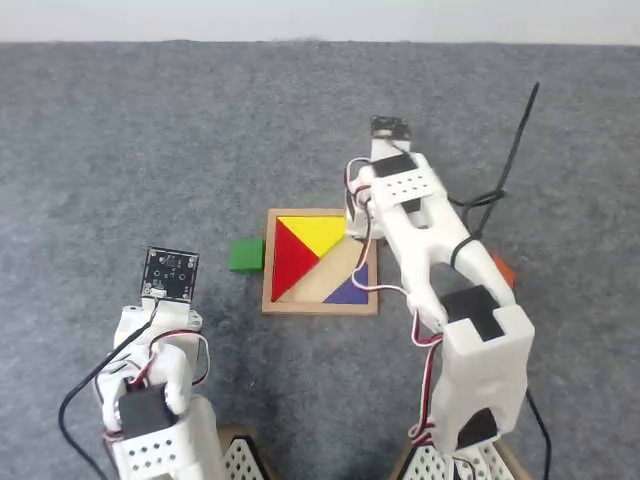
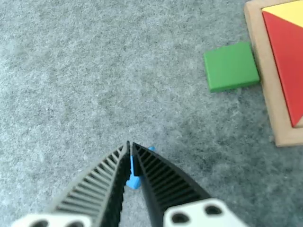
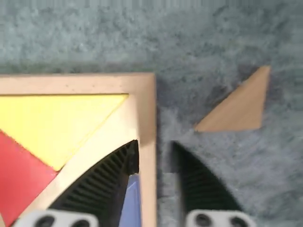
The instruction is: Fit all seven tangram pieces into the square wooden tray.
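The square wooden tray (image 1: 320, 307) lies mid-table on grey carpet (image 1: 120, 140). It contains a yellow triangle (image 1: 312, 233) along the far wall, a red triangle (image 1: 290, 258) along the left wall and a purple triangle (image 1: 350, 292) in the near right corner. Bare wood shows between them. A green square (image 1: 246, 255) lies outside, just beside the left wall. An orange piece (image 1: 504, 270) lies on the carpet beside the right arm.

Left wrist view: the left gripper (image 2: 130, 144) is nearly closed, holding nothing, with a thin blue piece (image 2: 134, 182) on the carpet beyond its fingers.

Right wrist view: the right gripper (image 3: 154, 143) is narrowly parted. It straddles the tray's right wall, one finger inside and one outside. A tan triangle (image 3: 239, 111) lies on the carpet near the tray's corner.
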Robot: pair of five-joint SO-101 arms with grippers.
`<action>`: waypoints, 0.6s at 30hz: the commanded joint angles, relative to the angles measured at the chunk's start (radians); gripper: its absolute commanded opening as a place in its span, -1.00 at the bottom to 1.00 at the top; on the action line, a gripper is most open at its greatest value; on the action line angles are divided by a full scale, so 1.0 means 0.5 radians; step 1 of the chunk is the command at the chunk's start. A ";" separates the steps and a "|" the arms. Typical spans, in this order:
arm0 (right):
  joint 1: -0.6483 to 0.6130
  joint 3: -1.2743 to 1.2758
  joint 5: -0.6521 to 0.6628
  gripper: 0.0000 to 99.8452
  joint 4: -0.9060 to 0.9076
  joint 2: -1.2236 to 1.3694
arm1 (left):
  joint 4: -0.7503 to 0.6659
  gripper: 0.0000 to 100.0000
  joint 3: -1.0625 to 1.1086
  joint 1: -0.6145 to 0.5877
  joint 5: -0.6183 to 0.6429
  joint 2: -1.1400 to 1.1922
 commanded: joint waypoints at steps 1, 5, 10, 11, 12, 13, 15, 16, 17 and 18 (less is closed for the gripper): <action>0.038 -0.169 0.252 -0.39 0.124 -0.081 | 0.006 -0.97 -0.005 -0.009 -0.015 -0.037; 0.140 -0.282 0.245 -0.38 0.379 -0.229 | 0.006 -0.97 -0.005 -0.009 -0.015 -0.037; 0.333 -0.276 -0.110 -0.38 0.348 -0.253 | 0.006 -0.97 -0.005 -0.009 -0.015 -0.037; 0.336 -0.276 -0.218 -0.38 0.330 -0.226 | 0.006 -0.97 -0.005 -0.009 -0.018 -0.037; 0.330 -0.273 -0.301 -0.38 0.336 -0.192 | 0.006 -0.97 -0.005 -0.009 -0.018 -0.037; 0.308 -0.252 -0.344 -0.38 0.324 -0.155 | 0.006 -0.97 -0.005 -0.009 -0.018 -0.037; 0.275 -0.227 -0.292 -0.38 0.247 -0.066 | 0.006 -0.97 -0.005 -0.009 -0.018 -0.037; 0.275 -0.227 -0.227 -0.38 0.216 -0.023 | 0.006 -0.97 -0.005 -0.009 -0.018 -0.037; 0.287 -0.227 -0.160 -0.38 0.183 0.005 | 0.006 -0.97 -0.005 -0.009 -0.018 -0.037; 0.302 -0.239 -0.101 -0.37 0.161 0.035 | 0.006 -0.97 -0.005 -0.012 -0.018 -0.037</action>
